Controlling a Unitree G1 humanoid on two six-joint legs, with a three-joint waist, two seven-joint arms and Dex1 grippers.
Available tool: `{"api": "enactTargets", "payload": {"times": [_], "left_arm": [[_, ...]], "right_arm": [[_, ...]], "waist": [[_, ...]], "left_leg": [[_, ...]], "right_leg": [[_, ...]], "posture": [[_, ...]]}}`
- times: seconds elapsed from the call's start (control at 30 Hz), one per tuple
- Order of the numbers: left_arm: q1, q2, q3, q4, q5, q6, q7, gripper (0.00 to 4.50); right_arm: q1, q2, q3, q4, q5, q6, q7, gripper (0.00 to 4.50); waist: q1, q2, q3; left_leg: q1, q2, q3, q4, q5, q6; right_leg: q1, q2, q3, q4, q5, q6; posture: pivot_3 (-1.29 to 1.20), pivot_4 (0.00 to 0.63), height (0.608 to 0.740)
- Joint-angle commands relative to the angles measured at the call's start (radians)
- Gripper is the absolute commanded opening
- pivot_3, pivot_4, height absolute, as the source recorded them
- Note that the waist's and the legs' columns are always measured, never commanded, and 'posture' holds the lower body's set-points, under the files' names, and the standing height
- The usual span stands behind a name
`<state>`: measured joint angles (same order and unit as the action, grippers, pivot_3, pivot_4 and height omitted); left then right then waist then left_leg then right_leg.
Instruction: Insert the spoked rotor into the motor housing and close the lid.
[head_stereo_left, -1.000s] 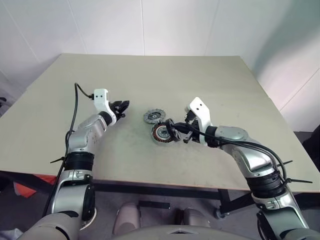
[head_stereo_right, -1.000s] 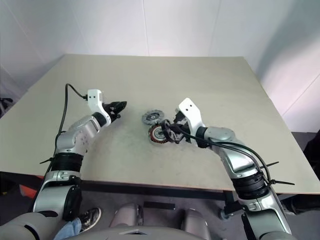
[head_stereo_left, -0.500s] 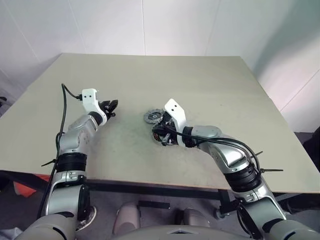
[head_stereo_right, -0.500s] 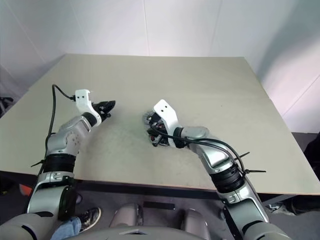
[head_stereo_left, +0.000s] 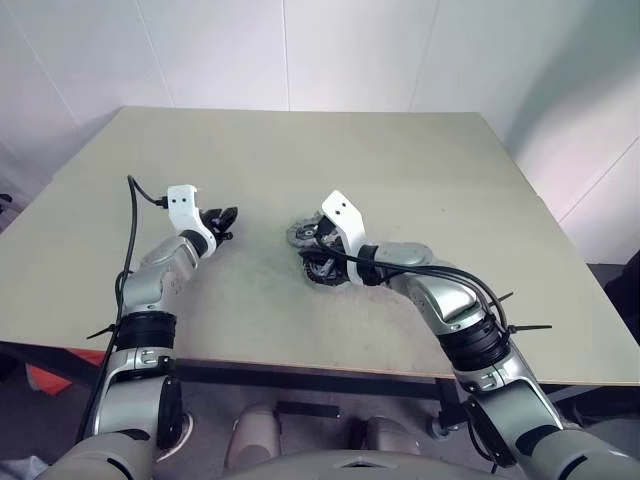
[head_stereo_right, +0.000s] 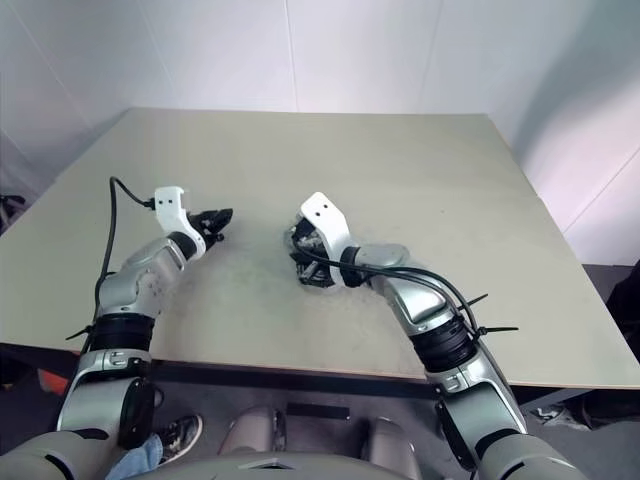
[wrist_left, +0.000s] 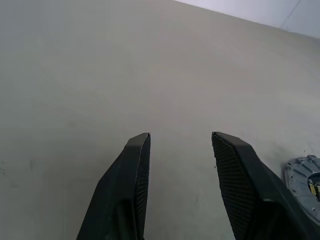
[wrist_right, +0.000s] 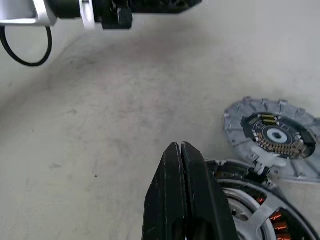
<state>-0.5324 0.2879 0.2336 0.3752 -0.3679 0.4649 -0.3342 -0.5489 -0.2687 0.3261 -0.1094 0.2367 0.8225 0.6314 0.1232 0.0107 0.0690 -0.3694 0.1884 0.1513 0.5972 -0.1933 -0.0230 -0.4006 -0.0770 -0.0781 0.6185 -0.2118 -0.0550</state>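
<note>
Right gripper (wrist_right: 181, 150): my fingers are pressed flat together, nothing between them, tip hovering over the near-left edge of the motor housing (wrist_right: 250, 210). Copper windings are visible in the housing, and the spoked rotor (wrist_right: 257, 207) sits inside it, silvery spokes lying across the windings. Can't tell if it's fully seated. The lid (wrist_right: 272, 134) lies flat on the table (head_stereo_left: 420, 180), notched face up, just beyond the housing with rims touching or nearly so. Housing is uncovered.

Left gripper (wrist_left: 180, 145): my fingers are partly apart, holding nothing, hanging above bare table well to the left of the parts. The lid's edge shows past my right fingertip.
</note>
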Motion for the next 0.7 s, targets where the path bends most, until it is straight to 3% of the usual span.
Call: {"api": "enactTargets", "payload": {"times": [0.03, 0.37, 0.7], "left_arm": [[-0.017, -0.002, 0.002, -0.023, 0.007, -0.032, 0.001, 2.05], [-0.04, -0.029, -0.012, 0.022, 0.021, -0.06, -0.008, 2.05], [-0.061, -0.056, -0.025, 0.07, 0.032, -0.084, -0.022, 2.05]], "right_arm": [[-0.06, 0.018, -0.022, 0.014, -0.003, -0.039, -0.001, 0.0], [-0.126, -0.021, -0.083, 0.027, -0.011, -0.06, -0.003, 0.0], [0.01, -0.273, -0.132, -0.168, -0.01, -0.016, 0.07, 0.0]], "waist": [[0.0, 0.0, 0.0], [0.0, 0.0, 0.0], [0.004, -0.001, 0.0]], "left_leg": [[0.0, 0.0, 0.0, 0.0, 0.0, 0.0], [0.0, 0.0, 0.0, 0.0, 0.0, 0.0], [0.0, 0.0, 0.0, 0.0, 0.0, 0.0]], "right_leg": [[0.0, 0.0, 0.0, 0.0, 0.0, 0.0], [0.0, 0.0, 0.0, 0.0, 0.002, -0.004], [0.001, 0.0, 0.0, 0.0, 0.002, -0.002]], "posture": [[0.0, 0.0, 0.74], [0.0, 0.0, 0.74], [0.0, 0.0, 0.74]]}}
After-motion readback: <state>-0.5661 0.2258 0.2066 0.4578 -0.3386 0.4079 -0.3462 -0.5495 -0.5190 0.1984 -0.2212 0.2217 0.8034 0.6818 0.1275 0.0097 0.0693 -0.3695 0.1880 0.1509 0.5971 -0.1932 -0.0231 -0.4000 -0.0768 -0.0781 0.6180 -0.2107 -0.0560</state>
